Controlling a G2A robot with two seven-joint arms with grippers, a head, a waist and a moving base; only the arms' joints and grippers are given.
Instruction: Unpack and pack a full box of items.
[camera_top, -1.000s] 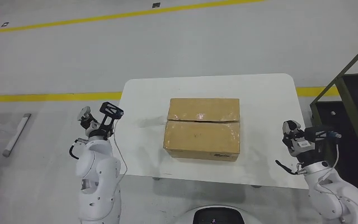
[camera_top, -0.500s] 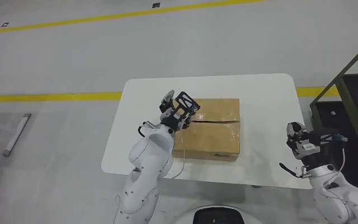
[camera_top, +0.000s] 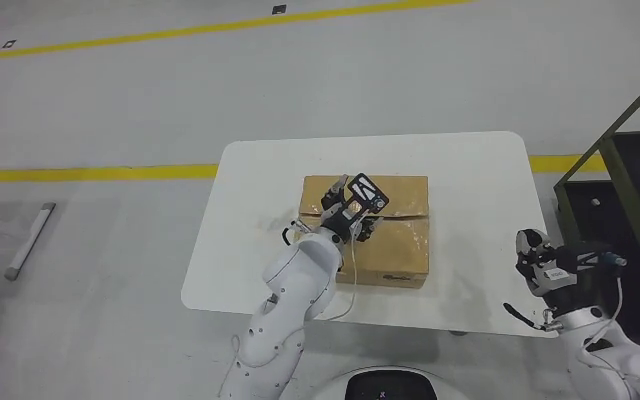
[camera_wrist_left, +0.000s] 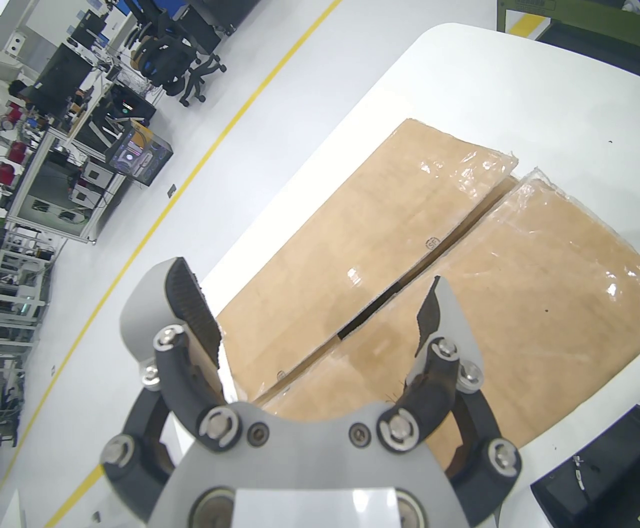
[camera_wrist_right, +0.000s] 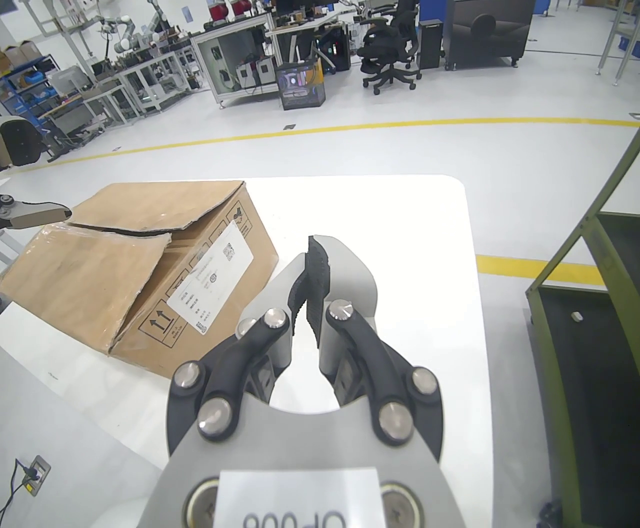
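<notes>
- Box (camera_top: 395, 245): one, cardboard, its two top flaps (camera_wrist_left: 360, 235) folded down, mid-frame in the top view on one white table (camera_top: 470, 170).
- Left gripper (camera_wrist_left: 310, 295): one, released and empty, above where the flaps meet.
- Right gripper (camera_wrist_right: 312, 270): one, clenched on nothing, lower right of the top view, well apart from the box.

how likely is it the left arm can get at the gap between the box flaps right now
Likely yes: the left pincer hangs open just above the box, over the gap, and nothing lies on the flaps in between.

Box (camera_top: 402, 250) contents hidden inside; green rack (camera_top: 620, 170) cut off by edge.
</notes>
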